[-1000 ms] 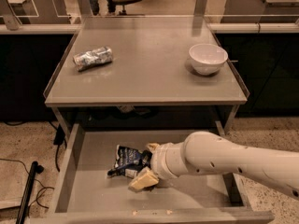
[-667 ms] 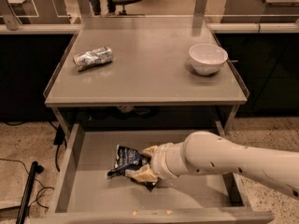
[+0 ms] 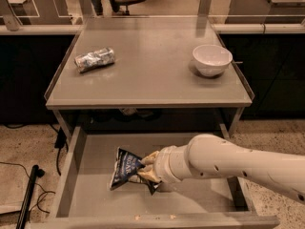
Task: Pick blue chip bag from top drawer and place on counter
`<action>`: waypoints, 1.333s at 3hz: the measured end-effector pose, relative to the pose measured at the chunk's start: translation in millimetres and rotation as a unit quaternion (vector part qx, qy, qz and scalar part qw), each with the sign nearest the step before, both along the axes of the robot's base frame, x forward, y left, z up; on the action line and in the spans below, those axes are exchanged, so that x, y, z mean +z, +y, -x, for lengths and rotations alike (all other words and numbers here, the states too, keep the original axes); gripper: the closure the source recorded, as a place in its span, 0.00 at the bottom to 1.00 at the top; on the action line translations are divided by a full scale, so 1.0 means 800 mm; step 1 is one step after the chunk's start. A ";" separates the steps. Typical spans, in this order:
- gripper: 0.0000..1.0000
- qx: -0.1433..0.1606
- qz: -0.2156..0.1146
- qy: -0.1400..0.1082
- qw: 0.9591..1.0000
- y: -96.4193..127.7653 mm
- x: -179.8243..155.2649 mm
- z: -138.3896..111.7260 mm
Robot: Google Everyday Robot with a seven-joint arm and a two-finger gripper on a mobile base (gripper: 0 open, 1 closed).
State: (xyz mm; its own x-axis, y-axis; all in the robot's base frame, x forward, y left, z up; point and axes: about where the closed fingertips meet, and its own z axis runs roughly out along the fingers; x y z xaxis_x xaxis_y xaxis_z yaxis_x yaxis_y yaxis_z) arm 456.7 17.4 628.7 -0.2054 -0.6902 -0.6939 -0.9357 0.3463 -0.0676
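Shift: since a second earlier my lower finger had risen toward the upper one, narrowing the gap; the arm itself had hardly travelled.
Gripper: my gripper sat low inside the top drawer, reaching in from the right.
Jaws: they had closed onto the right edge of the blue chip bag, and both pads looked to be touching foil, though I judged the hold shallow.
Bag: it lay on the drawer floor near the middle, immediately left of my wrist.
Long axis: it ran roughly front to back, across my line of approach, so I held one long side.
Counter: the counter lay above and behind, so I judged the lift should go straight up first to clear its front lip.
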 end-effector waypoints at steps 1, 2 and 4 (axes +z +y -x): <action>1.00 0.000 0.000 0.000 1.000 0.000 0.000 0.000; 1.00 0.000 0.000 0.000 1.000 0.000 0.000 0.000; 1.00 0.028 -0.008 -0.011 1.000 -0.017 0.059 0.001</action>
State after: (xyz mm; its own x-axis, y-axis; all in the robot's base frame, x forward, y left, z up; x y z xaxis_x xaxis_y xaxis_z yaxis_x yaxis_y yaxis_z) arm 455.5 4.2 676.2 -0.1520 -0.6884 -0.7093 -0.9518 0.2954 -0.0828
